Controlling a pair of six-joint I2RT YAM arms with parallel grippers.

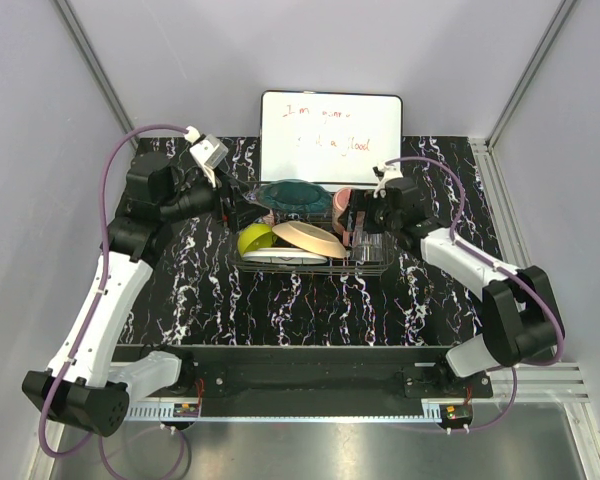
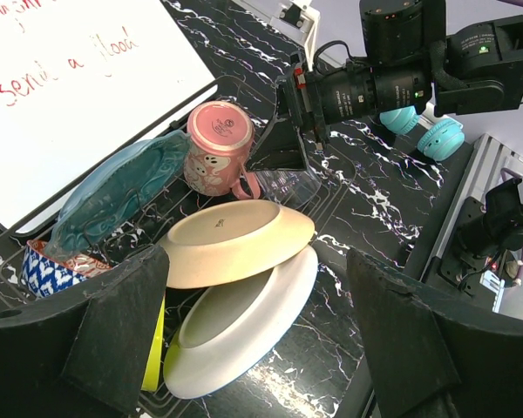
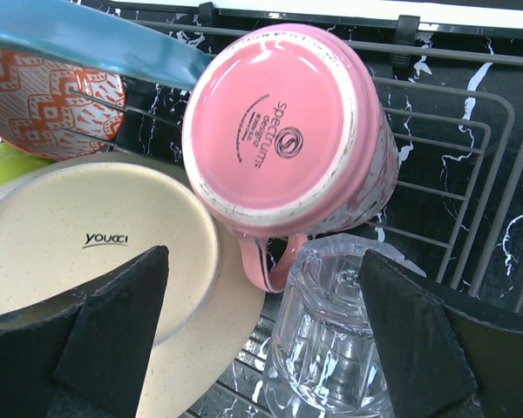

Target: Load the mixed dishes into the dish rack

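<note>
The dish rack (image 1: 375,262) sits mid-table with the mixed dishes in it. A peach plate (image 2: 235,239) leans over a white plate (image 2: 244,322), and a lime-green bowl (image 2: 153,348) shows at their left. Behind them lie a teal plate (image 2: 122,187) and a patterned bowl (image 3: 44,100). The pink mug (image 3: 283,131) lies base toward my right wrist camera, beside an upturned clear glass (image 3: 331,348). My left gripper (image 2: 257,348) hangs open over the rack's left end. My right gripper (image 3: 261,340) is open, and the glass stands between its fingers, close to the right one.
A white handwritten whiteboard (image 1: 330,122) stands right behind the rack. The rack's grey wire wall (image 3: 471,174) runs along the mug's far side. Black marbled tabletop (image 1: 280,310) lies in front, bounded by grey walls on both sides.
</note>
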